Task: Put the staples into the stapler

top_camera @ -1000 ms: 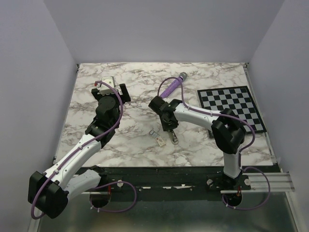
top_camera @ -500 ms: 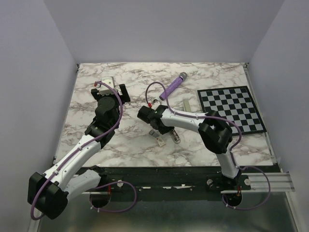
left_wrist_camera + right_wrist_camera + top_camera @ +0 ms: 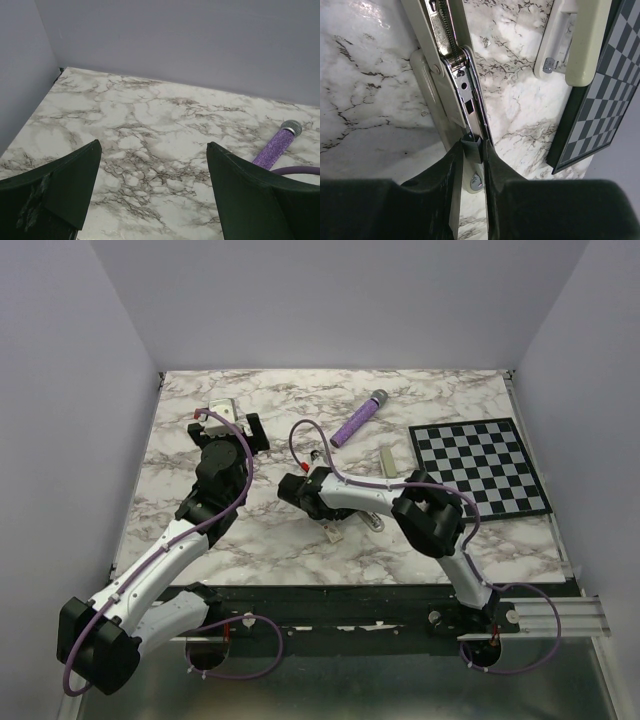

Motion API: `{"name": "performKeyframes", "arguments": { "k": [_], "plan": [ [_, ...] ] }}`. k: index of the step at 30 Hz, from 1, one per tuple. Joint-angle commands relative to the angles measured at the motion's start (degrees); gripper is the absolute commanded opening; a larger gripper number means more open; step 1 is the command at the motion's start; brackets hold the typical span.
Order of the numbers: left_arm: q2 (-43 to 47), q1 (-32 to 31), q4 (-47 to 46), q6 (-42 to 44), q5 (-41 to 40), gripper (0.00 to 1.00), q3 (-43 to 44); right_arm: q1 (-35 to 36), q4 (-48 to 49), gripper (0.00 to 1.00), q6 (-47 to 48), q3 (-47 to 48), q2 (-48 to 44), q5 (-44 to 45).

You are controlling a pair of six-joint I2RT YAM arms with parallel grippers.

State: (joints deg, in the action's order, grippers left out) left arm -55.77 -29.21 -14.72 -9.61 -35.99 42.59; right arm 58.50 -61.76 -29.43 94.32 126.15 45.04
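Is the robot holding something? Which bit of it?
The right gripper pinches a small strip of staples at the stapler's metal rail. The left gripper is open, holding nothing.

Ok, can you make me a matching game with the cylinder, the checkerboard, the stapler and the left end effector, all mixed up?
Things:
1. cylinder
2. checkerboard
3. stapler
4. left end effector

Descriptions:
A. wide open, holding nothing
B. black and white squares
C. purple
D. lying open, metal rail showing

Pairs: 1-C, 2-B, 3-D, 4-A
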Motion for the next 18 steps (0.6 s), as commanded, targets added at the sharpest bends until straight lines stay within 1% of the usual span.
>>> {"name": "performKeyframes", "arguments": {
  "k": [1, 2, 4, 10, 15, 18],
  "plan": [
    [1.01, -0.06, -1.71, 0.47, 0.48, 0.93, -0.93, 0.47, -1.44, 0.27, -1.24, 0.69, 2.44, 3.39],
    [1.01, -0.06, -1.71, 0.38, 0.48, 0.93, -0.93, 0.39, -1.44, 0.27, -1.24, 0.6, 2.52, 3.91],
    [0.92, -0.06, -1.8, 0.38, 0.57, 0.93, -0.93, 0.39, -1.52, 0.22, -1.24, 0.6, 2.61, 4.53],
    [0.92, -0.06, -1.89, 0.38, 0.83, 0.93, -0.93, 0.65, -1.27, 0.22, -1.16, 0.6, 1.3, 4.62],
    [0.84, -0.14, -1.89, 0.38, 1.01, 0.93, -0.93, 0.65, 0.58, 0.22, 0.07, 0.25, -1.25, 2.69],
    [0.92, -0.14, -1.89, 0.55, 1.09, 0.93, -0.93, 0.65, 2.78, 0.22, 1.39, -0.02, -2.57, -0.2]
  ]
}}
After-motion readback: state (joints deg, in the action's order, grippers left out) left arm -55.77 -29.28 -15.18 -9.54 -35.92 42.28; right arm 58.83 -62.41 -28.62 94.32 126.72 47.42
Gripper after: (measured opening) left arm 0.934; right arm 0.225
